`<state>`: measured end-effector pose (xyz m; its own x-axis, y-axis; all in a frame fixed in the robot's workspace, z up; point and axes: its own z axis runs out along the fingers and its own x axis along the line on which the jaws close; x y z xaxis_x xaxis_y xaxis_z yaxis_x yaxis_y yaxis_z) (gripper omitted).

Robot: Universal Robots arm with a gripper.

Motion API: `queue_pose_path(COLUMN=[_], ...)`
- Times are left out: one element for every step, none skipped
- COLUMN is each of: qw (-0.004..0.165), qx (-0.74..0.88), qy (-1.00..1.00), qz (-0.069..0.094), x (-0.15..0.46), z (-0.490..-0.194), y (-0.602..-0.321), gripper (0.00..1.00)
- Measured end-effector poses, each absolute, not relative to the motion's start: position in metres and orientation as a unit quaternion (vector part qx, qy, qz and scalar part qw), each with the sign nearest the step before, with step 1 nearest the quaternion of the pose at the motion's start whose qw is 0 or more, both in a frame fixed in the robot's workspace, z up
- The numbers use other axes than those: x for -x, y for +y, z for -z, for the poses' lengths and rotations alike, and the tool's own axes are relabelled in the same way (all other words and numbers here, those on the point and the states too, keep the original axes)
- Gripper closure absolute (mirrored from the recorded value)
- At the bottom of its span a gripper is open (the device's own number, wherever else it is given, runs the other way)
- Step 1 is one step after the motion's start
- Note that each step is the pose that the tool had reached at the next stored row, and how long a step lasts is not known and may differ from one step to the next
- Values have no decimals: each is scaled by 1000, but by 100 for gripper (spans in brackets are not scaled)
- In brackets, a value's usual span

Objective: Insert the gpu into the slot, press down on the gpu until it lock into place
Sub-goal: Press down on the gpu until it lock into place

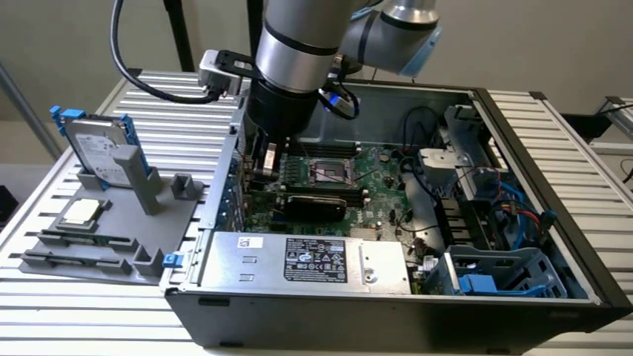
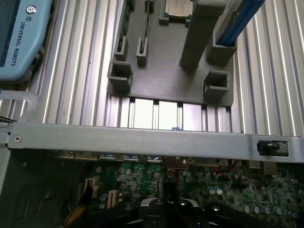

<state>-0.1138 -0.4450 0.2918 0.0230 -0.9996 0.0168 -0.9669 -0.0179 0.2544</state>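
Arm is reaching down into the open computer case (image 1: 554, 222). The gripper (image 1: 267, 167) is hanging over the motherboard (image 1: 381, 174) at its edge on the exterior view's left. In the wrist view it is sitting just inside the case's grey side wall (image 2: 142, 140).

Jaws: standing closed, fingers together, nothing visible between them.

The gpu (image 1: 314, 205) is sitting on the board between the processor socket (image 1: 331, 170) and the silver power-supply box (image 1: 307, 259), apart from the jaws. From the jaws it is lying toward the power supply and a little toward the exterior view's right.

Long axis: running along the exterior view's left-right line, parallel to the power supply's long side. One end is pointing at the wall beside the gripper, the other toward the drive bays.

Whether the card is seated in the slot: cannot tell.
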Motion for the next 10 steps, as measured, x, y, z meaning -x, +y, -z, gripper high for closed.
queue_pose_path(qw=[100,101,102,103,104,104,105,105,106,106], qx=[-708,-708,-708,-707,-707,-706,-706,-705,-704,-703], qy=[-694,-694,-694,-694,-695,-695,-696,-697,-697,-698], qz=[83,83,82,82,83,83,83,84,84,85], x=[114,114,114,114,114,114,114,114,114,114], z=[-292,-292,-292,-292,-292,-292,-292,-292,-292,-292], y=[-444,-443,-442,-442,-441,-441,-440,-440,-440,-440], gripper=[89,89,89,89,89,89,89,89,89,89])
